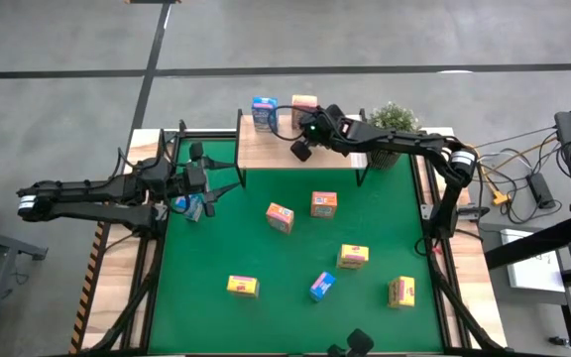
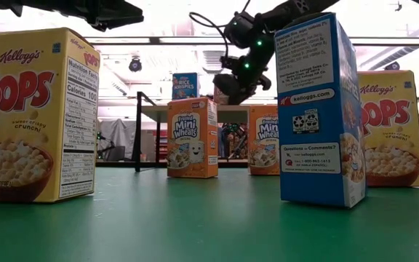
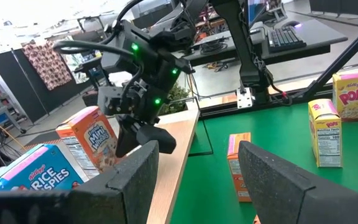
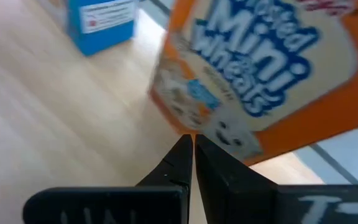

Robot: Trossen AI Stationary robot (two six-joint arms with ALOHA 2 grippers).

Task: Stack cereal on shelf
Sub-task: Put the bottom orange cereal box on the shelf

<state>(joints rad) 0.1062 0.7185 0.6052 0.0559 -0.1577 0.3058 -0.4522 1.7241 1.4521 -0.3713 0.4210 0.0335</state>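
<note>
From above, the right gripper [image 1: 303,149] hangs over the shelf [image 1: 266,151], just off an orange-red box [image 1: 304,103] standing at the shelf's back edge; a blue box [image 1: 264,113] stands beside that one, farther out from the claw. The left gripper [image 1: 209,192] sits at the mat's left edge with a blue box [image 1: 192,207] right by it, though whether it grips that box cannot be told here. Six more boxes are scattered on the green mat [image 1: 216,248], well apart from both claws. A potted plant [image 1: 393,121] crowds the right arm's elbow side.

At table height, the right gripper [image 2: 233,81] hovers above the shelf line, behind two orange-red boxes [image 2: 192,137] standing upright on the mat. Yellow boxes [image 2: 37,114] and a tall blue box [image 2: 318,110] fill the foreground.

The left wrist camera looks past its own spread fingers [image 3: 272,180], nothing visible between them, toward the right gripper [image 3: 143,134] poised over the shelf beside the orange-red box [image 3: 89,140] and blue box [image 3: 23,174].

The right wrist camera shows its fingertips [image 4: 185,158] pressed together, empty, with the orange-red box [image 4: 260,74] just ahead and tilted in frame, the blue box [image 4: 98,18] beyond. The next grasp likely falls to whichever arm is nearer a mat box.
</note>
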